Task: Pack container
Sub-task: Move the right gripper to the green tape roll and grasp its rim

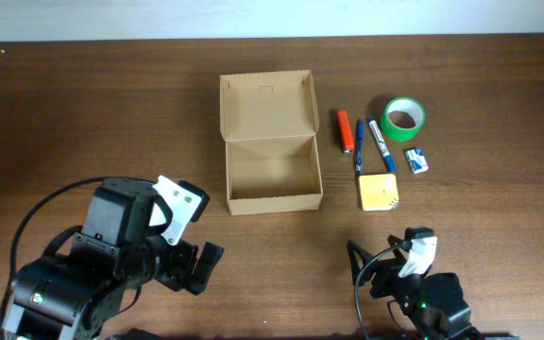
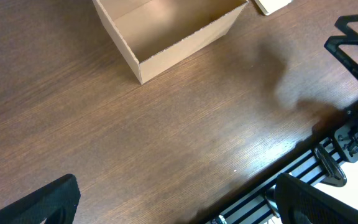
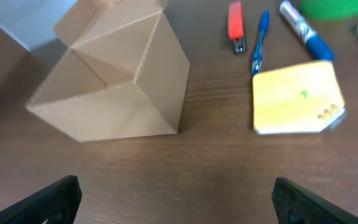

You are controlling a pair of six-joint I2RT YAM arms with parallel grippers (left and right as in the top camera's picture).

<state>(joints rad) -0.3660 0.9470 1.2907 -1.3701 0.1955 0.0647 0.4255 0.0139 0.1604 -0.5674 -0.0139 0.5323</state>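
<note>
The tan cardboard container (image 1: 272,170) stands open and empty at the table's middle, its flap lid folded back. It also shows in the left wrist view (image 2: 166,37) and the right wrist view (image 3: 114,93). To its right lie a red stapler (image 1: 345,130), a blue pen (image 1: 358,144), a blue marker (image 1: 382,144), a green tape roll (image 1: 403,118), a small white-blue item (image 1: 417,161) and a yellow pad (image 1: 378,192). My left gripper (image 1: 196,266) is open and empty at the front left. My right gripper (image 1: 385,260) is open and empty in front of the pad.
The table's front edge (image 2: 291,155) runs close by the left gripper, with the right arm's black parts (image 2: 356,43) beyond it. Cables loop around both arm bases at the front.
</note>
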